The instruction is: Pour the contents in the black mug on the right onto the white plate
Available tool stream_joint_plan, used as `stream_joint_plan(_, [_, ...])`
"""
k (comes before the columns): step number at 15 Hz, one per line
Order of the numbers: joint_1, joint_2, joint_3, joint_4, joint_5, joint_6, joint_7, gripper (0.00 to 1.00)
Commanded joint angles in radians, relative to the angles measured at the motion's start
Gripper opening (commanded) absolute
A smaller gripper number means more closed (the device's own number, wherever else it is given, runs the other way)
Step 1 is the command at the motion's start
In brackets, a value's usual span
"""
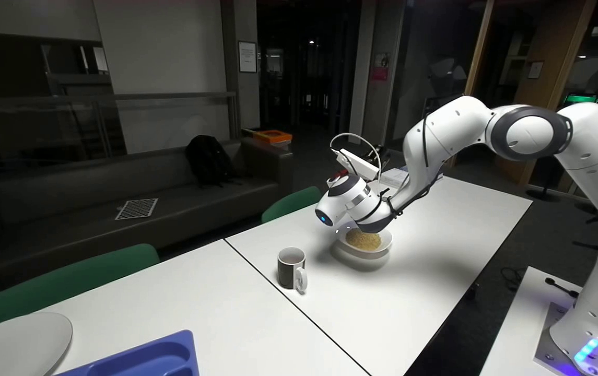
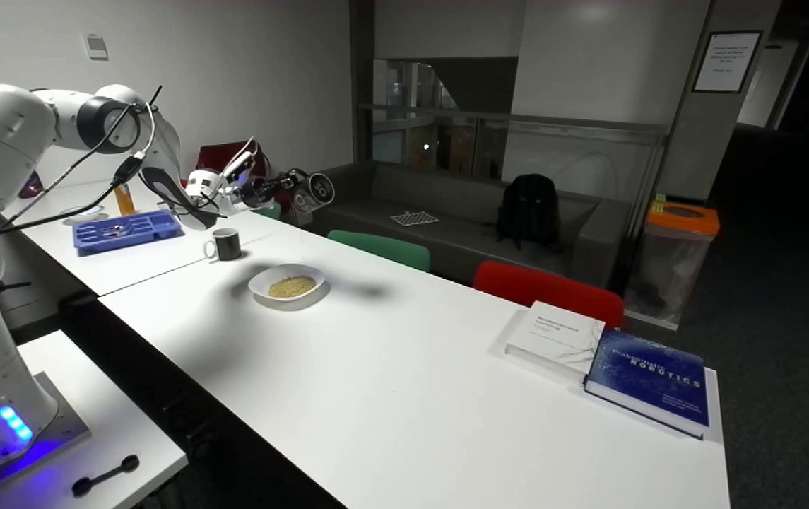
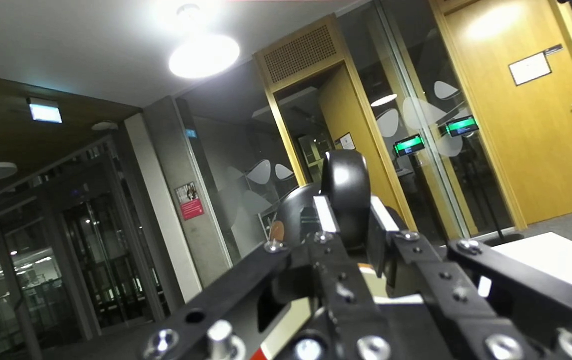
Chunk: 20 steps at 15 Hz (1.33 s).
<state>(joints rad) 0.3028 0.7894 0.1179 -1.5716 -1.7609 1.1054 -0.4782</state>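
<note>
You are holding the black mug (image 2: pixel 314 192): your pincer (image 3: pixel 354 212) is clenched on its handle (image 3: pixel 348 187), as the wrist view shows. In an exterior view the mug hangs tilted, higher than the white plate (image 2: pixel 280 273) and well apart from it; whether its mouth lies straight over the plate, you cannot tell from there. The contents (image 2: pixel 292 286) sit as a tan heap within the white plate's rim in both exterior views. By the look of it, then, you are at the tail end of the pour, with most or all of the load delivered. The mug's inside is hidden, so treat it as probably empty, no more than that.

For your next move, if you suspect leftovers, bring the mouth over the white plate, tip it a little further and shake gently. Otherwise, turn the mug upright and lower it to the tabletop (image 2: pixel 404 367) beside the white plate. Pick a spot away from the grey mug (image 2: pixel 227 244), which stands near the plate, and let go of the handle only once the base rests flat; set down tilted, it could roll.
</note>
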Motion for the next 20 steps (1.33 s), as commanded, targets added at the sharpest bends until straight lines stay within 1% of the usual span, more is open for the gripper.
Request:
stream_joint_plan(1, [0.006,0.004,-0.005,0.004,0.004,0.0,0.0,0.2])
stream_joint_plan(3, [0.006,0.005,-0.005,0.004,0.005,0.0,0.0,0.2])
stream_joint_plan(4, [0.006,0.006,-0.005,0.005,0.005,0.0,0.0,0.05])
stream_joint_plan(12, [0.011,0.035,-0.008,0.008,0.003,-0.005,0.002,0.05])
stream_joint_plan(13, [0.019,0.044,-0.016,0.015,-0.005,-0.025,0.007,0.05])
stream_joint_plan(20, [0.05,0.065,-0.041,0.019,-0.046,-0.064,0.051,0.05])
